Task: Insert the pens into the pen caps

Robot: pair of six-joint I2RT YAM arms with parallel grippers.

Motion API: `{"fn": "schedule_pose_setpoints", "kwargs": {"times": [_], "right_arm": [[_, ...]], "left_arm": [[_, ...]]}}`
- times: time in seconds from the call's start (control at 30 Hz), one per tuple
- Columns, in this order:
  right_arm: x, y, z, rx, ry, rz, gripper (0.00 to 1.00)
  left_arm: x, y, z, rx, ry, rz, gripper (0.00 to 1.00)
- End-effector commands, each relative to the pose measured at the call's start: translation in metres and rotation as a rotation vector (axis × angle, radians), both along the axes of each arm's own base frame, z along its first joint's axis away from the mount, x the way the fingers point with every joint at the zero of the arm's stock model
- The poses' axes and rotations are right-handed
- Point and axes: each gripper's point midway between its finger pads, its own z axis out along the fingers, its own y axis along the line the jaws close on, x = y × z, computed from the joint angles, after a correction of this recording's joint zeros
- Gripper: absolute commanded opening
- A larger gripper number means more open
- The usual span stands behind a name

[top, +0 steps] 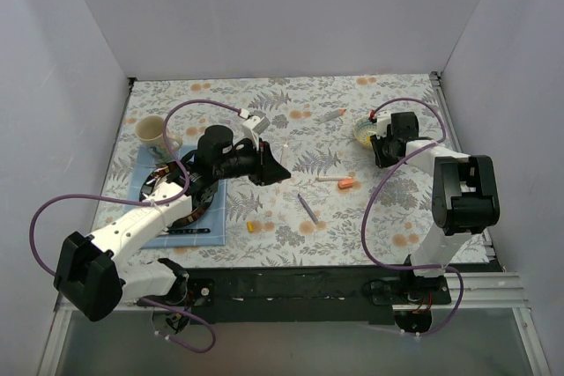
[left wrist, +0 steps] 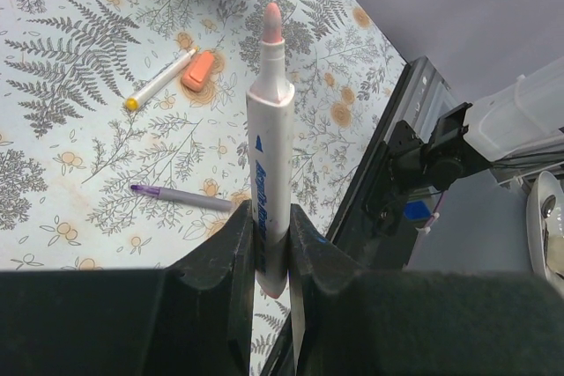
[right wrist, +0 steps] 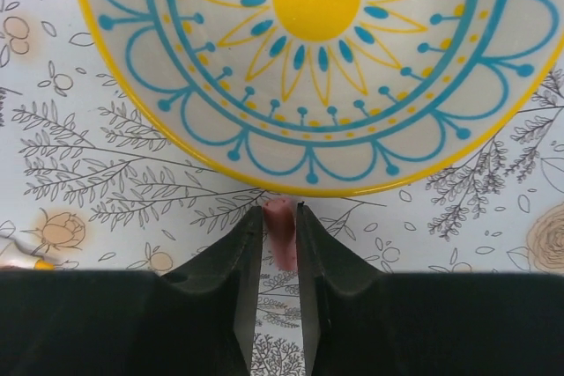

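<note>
My left gripper (left wrist: 269, 217) is shut on the white pen with the pink tip (left wrist: 268, 121) and holds it above the table; the tip points away from the fingers. In the top view this gripper (top: 273, 170) is left of centre. My right gripper (right wrist: 280, 214) is closing on a small pink cap (right wrist: 282, 233), just at the rim of the bowl (right wrist: 220, 160); it shows at the right in the top view (top: 378, 149). The pale yellow-tipped pen (top: 329, 180) lies against the orange cap (top: 345, 185). The purple pen (top: 308, 209) and the yellow cap (top: 253, 226) lie nearer the front.
A grey stick-like object (top: 332, 115) lies at the back. A cup (top: 150, 130) stands at the back left, beside a blue mat (top: 204, 228) with a dark dish. The yellow-centred bowl (top: 366, 132) is at the back right. White walls enclose three sides.
</note>
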Motion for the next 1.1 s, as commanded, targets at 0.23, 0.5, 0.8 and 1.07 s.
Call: {"fn": "schedule_pose_setpoints", "kwargs": {"times": [0.23,0.5,0.8,1.07], "right_arm": [[-0.04,0.014,0.003,0.107,0.15,-0.087,0.23],[-0.063,0.009,-0.017,0.043,0.231,-0.154,0.24],[-0.076,0.015,-0.026,0.001,0.285,-0.151,0.17],[-0.065,0.046,0.017,0.119,0.188,-0.114,0.01]], "left_arm": [[-0.004,0.003,0.025,-0.044,-0.076,-0.003,0.0],[-0.002,0.004,0.023,-0.032,-0.085,0.023,0.0],[-0.001,0.003,0.02,-0.019,-0.091,0.033,0.0],[-0.001,-0.002,0.009,-0.001,-0.069,0.025,0.0]]}}
